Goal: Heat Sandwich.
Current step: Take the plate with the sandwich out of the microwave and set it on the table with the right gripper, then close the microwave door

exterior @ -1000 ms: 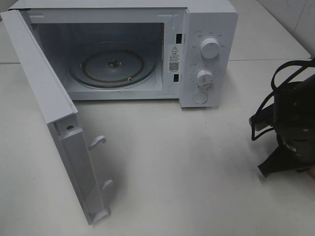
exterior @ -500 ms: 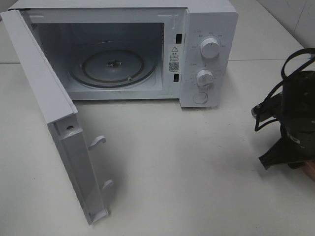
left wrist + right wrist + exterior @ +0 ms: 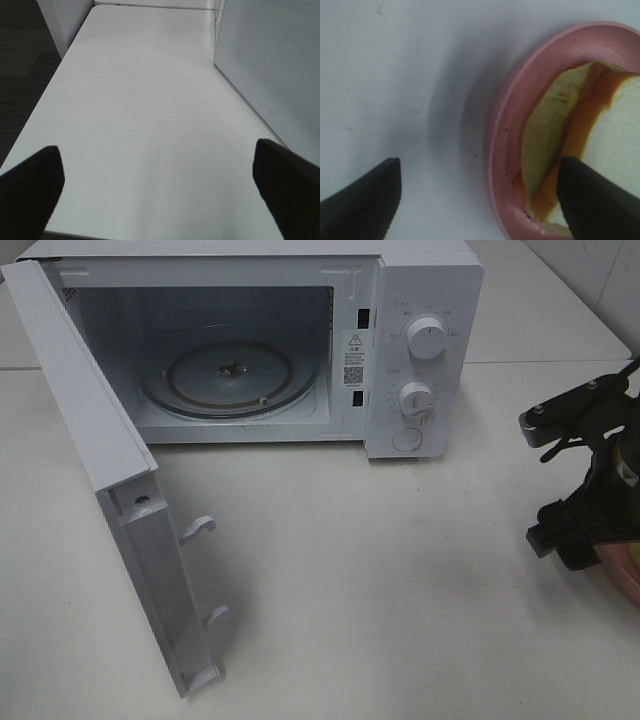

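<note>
While the microwave (image 3: 250, 350) stands open, door (image 3: 110, 490) swung left with bare table before it, the right gripper (image 3: 585, 480) has moved farther back at the table's right edge. Left gripper (image 3: 160, 185): spread, holding nothing. Right wrist: jaws just spread astride the pink plate's (image 3: 520, 100) rim, the sandwich (image 3: 590, 145) on it — likely a plate grab.

1. Light is even and bright across the white counter (image 3: 400, 570) in the high view, with no hard glare.
2. A soft grey shadow lies beside the open microwave door (image 3: 130, 530); the microwave cavity (image 3: 230, 350) is dimmer.
3. In the right wrist view the pink plate (image 3: 505, 140) and sandwich (image 3: 610, 135) are soft, and the plate casts a blurred shadow.
4. Both wrist views show dark, unfocused tool tips.
</note>
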`<state>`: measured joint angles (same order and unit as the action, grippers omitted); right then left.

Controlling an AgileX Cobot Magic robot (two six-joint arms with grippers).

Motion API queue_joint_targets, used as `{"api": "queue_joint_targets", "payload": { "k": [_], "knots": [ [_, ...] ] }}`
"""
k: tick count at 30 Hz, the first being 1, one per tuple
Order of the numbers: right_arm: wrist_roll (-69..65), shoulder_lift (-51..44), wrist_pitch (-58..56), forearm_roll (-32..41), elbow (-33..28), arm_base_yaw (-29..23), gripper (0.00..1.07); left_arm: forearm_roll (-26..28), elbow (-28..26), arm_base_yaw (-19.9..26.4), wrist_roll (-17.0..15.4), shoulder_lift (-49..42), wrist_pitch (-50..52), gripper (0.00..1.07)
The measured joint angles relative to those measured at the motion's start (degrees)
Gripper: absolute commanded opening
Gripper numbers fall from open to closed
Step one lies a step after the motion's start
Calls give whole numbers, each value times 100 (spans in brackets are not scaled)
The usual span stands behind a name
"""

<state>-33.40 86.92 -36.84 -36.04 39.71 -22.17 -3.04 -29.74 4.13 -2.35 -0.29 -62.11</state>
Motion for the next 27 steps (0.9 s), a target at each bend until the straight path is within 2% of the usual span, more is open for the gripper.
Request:
{"api": "queue_joint_targets", "payload": {
  "k": [3, 7, 11, 12, 20, 27],
  "knots": [
    [241, -189, -23, 246, 0, 0, 83, 0, 0, 0, 0, 0, 0, 98],
    [1089, -945, -86, 1169, 0, 0, 81, 0, 0, 0, 0, 0, 0, 98],
    [1392, -1324, -206, 1558, 0, 0, 80, 0, 0, 0, 0, 0, 0, 98],
    [1621, -1621, -298, 1839, -6, 0, 80, 0, 0, 0, 0, 0, 0, 98],
    [2149, -2659, -739, 2521, -6, 0, 78, 0, 0, 0, 0, 0, 0, 98],
    [2481, -3237, -1157, 2842, -6, 0, 77, 0, 0, 0, 0, 0, 0, 98]
  ]
}}
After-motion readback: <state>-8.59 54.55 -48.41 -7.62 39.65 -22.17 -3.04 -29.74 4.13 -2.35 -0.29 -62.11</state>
